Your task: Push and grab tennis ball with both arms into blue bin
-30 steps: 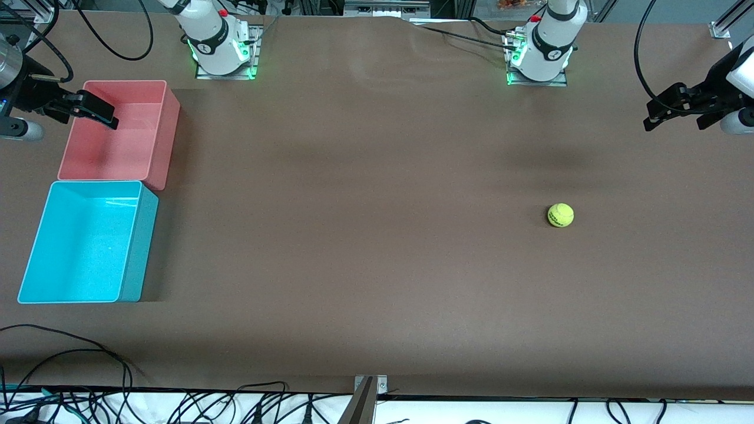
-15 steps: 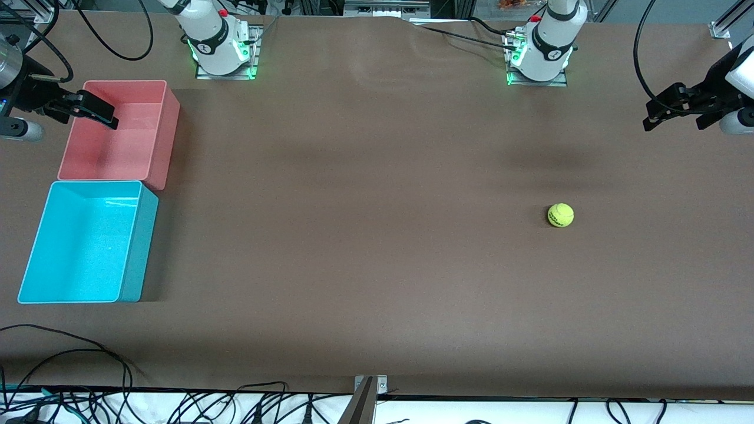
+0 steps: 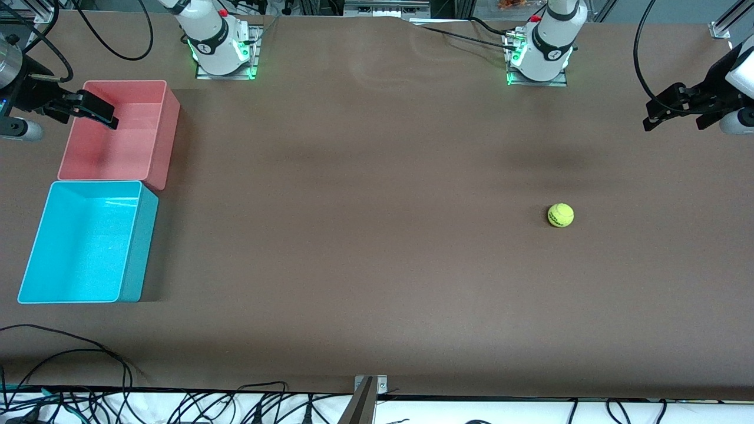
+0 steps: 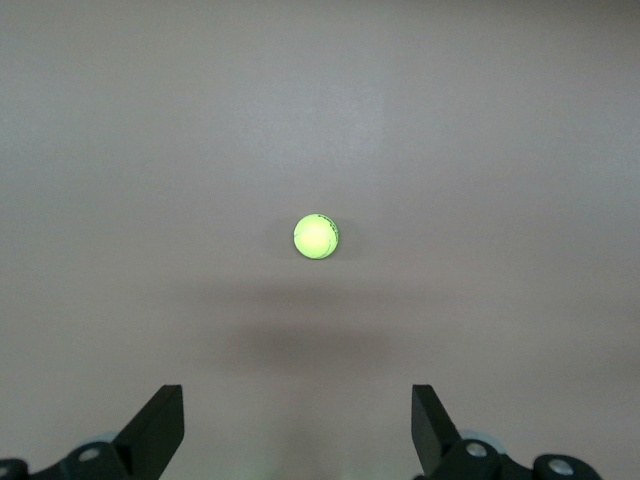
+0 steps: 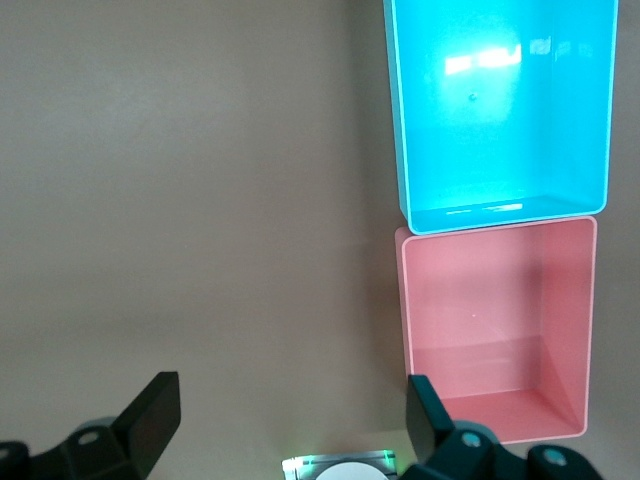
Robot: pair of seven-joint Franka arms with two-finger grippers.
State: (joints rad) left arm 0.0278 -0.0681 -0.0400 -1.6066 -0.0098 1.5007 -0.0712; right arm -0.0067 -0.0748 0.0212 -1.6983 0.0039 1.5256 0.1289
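The tennis ball (image 3: 560, 215) sits alone on the brown table (image 3: 365, 235), right of frame centre. The left gripper (image 3: 668, 110) hangs spread at the right edge. The right gripper (image 3: 88, 109), spread over the pink bin (image 3: 159, 106), waits. Its wrist view shows the blue bin (image 5: 399, 130) lying empty.

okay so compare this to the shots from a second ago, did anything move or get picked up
Nothing visibly changed. The tennis ball lies on the same bare spot of the table, untouched. The left gripper still hangs open at its end of the table, the right gripper still open over the pink bin. The blue bin is empty.
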